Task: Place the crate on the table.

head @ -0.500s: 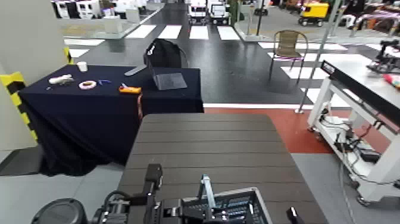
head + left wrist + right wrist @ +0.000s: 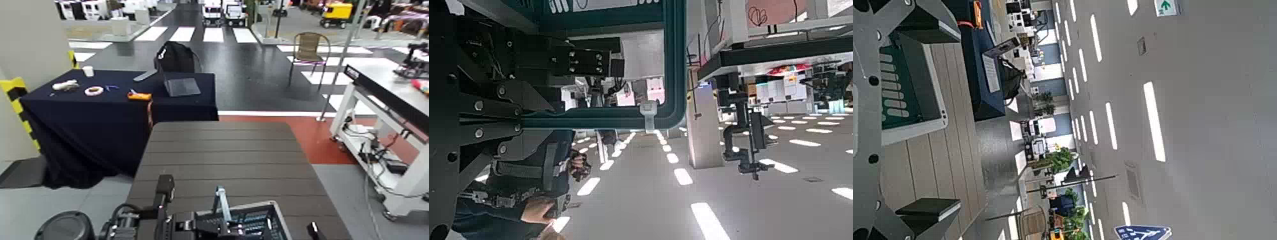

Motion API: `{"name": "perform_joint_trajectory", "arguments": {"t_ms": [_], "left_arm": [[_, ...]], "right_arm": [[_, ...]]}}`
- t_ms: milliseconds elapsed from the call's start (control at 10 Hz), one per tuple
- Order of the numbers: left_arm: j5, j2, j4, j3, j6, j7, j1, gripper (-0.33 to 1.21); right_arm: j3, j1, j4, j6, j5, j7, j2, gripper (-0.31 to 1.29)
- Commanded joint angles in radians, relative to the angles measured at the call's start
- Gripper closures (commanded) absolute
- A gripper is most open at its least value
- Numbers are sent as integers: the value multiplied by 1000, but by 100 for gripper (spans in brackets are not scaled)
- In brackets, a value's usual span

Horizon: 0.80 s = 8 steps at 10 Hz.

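Crate over the near end of the brown slatted worktop, handle in the left gripper.

Left gripper, low in the head view, pressed together on the crate's thin blue-teal handle, which stands up. Right gripper at the crate's right side, spread, its two fingers well apart; grey rim and perforated wall show between them in the right wrist view. Whether the crate's base touches the slats: cannot tell. Beyond, to the left, a navy-draped table bears an open laptop, a white cup and an orange item. White-framed workbench on the right.
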Motion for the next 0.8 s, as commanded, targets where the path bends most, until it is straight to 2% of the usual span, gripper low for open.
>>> {"name": "perform_joint_trajectory", "arguments": {"t_ms": [100, 600, 800], "left_arm": [[1, -5, 54, -35, 6, -6, -49, 120], [-1, -29, 232, -151, 3, -61, -217, 120], [-18, -60, 346, -179, 0, -90, -293, 120]], "right_arm": [[1, -2, 2, -5, -3, 0, -1, 14], [5, -8, 11, -15, -11, 0, -5, 14], [10, -12, 14, -23, -14, 0, -7, 14]]}}
